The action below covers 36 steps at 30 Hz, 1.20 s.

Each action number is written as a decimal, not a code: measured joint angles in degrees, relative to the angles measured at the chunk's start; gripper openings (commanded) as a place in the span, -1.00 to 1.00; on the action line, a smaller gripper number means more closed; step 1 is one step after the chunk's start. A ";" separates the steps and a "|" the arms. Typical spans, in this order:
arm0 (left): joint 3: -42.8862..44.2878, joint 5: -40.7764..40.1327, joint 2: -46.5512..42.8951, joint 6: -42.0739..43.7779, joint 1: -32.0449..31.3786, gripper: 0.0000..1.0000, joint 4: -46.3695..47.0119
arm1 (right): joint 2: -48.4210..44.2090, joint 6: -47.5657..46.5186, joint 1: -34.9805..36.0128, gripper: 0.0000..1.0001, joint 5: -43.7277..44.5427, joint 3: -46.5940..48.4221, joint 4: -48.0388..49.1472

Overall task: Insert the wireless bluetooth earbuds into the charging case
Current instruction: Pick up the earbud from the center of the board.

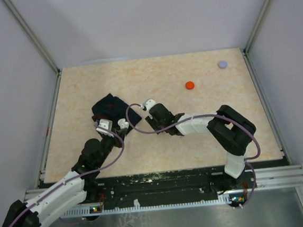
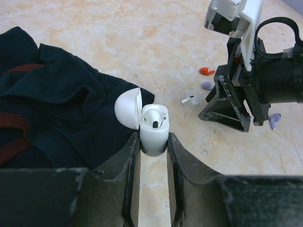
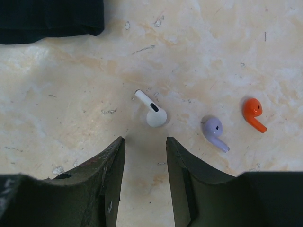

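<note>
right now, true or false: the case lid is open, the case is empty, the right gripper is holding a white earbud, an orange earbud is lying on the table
1. The charging case has its lid open: true. The left gripper clamps the case.
2. The case is empty: false. One seated white earbud is in it.
3. The right gripper holds a white earbud: false. It is open, and the loose white earbud lies on the table just ahead of its fingertips.
4. An orange earbud lies on the table: true, beside a lavender earbud.
</note>
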 measured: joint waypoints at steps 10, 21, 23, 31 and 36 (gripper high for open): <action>0.00 -0.39 0.26 0.02 0.00 -1.00 0.00 | 2.84 -0.98 -1.01 -0.20 2.71 1.53 2.75; 0.07 -0.42 0.66 0.04 0.00 -1.00 -0.02 | 4.00 -2.01 -4.35 -0.20 5.22 2.71 3.32; 0.07 -0.39 0.66 0.02 0.00 -1.00 -0.02 | 4.11 -2.29 -4.79 -0.21 5.62 3.10 2.93; 0.09 -0.37 0.68 0.02 0.00 -1.00 -0.02 | 3.41 -1.97 -5.07 -0.21 4.20 3.43 0.76; 0.09 -0.31 0.68 0.02 0.00 -1.00 -0.02 | 2.23 -2.43 -5.07 -0.21 1.01 5.25 -1.97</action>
